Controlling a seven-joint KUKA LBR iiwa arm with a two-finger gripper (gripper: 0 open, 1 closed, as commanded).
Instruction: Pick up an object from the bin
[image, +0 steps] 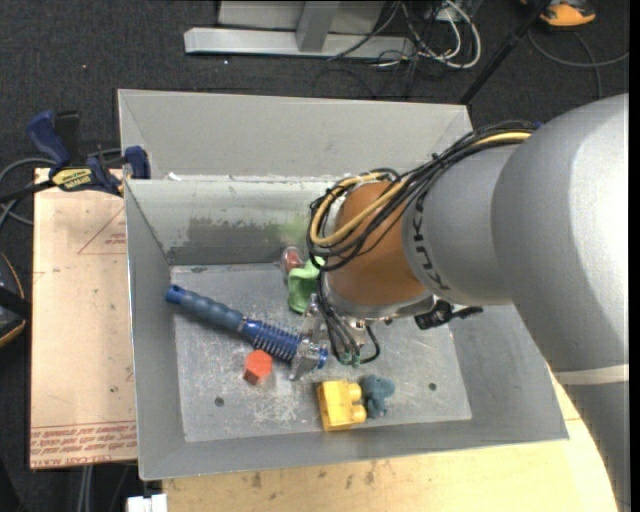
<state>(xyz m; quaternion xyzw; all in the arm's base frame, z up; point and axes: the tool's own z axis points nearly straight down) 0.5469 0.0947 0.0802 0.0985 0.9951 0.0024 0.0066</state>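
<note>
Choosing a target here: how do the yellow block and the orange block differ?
The yellow block is clearly bigger than the orange block. The yellow block lies against a blue-grey lump near the front of the bin; the orange block sits further left, close under the brush. The yellow block looks wide and flat, the orange block stubby. Both are small blocky pieces lying on the bin floor.

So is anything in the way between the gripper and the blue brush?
Nothing visible. The gripper sits at the bristle end of the brush; the orange block and yellow block lie beside it, not between.
</note>
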